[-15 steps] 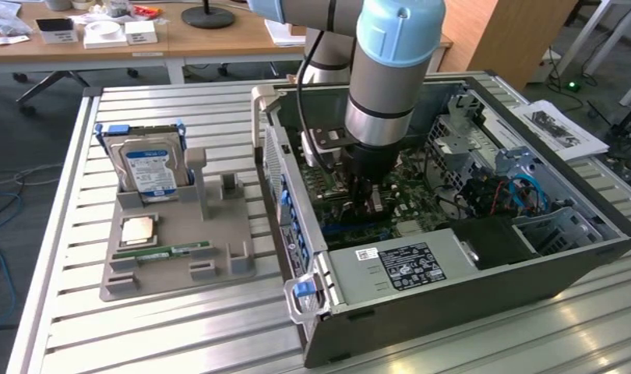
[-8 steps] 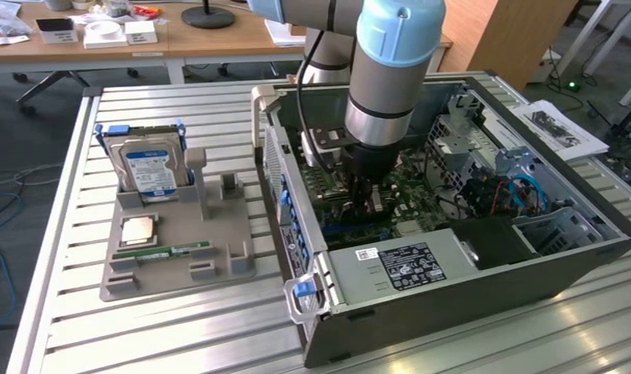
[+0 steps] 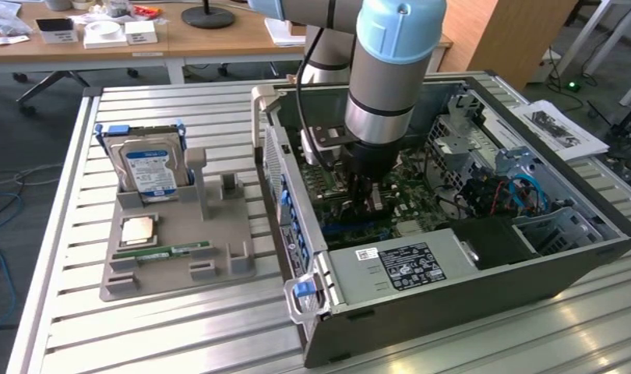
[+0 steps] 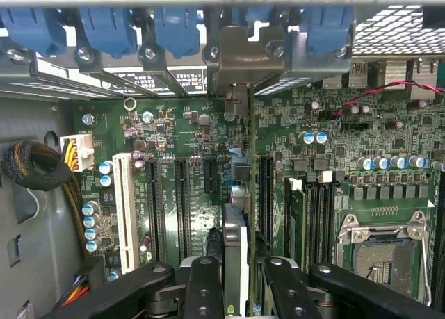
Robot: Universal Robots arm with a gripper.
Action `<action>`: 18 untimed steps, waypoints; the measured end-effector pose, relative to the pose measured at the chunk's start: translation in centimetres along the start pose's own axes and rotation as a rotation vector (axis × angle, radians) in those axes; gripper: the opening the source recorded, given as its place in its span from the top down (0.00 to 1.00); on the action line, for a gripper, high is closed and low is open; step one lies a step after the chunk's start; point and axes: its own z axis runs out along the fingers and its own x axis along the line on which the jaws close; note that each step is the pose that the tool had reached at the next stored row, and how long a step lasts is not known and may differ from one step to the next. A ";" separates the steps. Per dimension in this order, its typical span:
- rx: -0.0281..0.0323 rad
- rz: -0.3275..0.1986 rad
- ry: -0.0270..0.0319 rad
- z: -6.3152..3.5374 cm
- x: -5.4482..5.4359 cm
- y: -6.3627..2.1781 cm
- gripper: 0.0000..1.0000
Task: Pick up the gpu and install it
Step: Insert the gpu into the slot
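In the wrist view the gpu [image 4: 235, 242] shows edge-on, a thin card standing upright between my two black fingers [image 4: 201, 291]. Its silvery metal bracket [image 4: 240, 65] reaches the slot openings in the case's rear wall. The card stands over the green motherboard [image 4: 188, 124], in line with a long black expansion slot [image 4: 265, 194]; I cannot tell whether it is seated. My gripper [image 4: 240, 295] is shut on the card. In the exterior view the gripper [image 3: 362, 204] is lowered deep into the open computer case [image 3: 565, 265], close above the board.
On the exterior view's left a grey fixture [image 3: 222, 269] holds a hard drive [image 3: 149, 167], a CPU chip [image 3: 139, 230] and a green memory stick [image 3: 175, 251]. Blue clips [image 4: 104, 27], a cable bundle [image 4: 31, 166], the CPU socket [image 4: 379, 253] and the power supply [image 3: 409, 269] crowd the case.
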 end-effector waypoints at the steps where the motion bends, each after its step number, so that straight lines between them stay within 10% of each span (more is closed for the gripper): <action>1: 0.0000 0.000 0.0000 0.00 0.0 0.00 0.73; 18: 0.0003 0.000 0.0006 0.07 0.0 0.00 0.73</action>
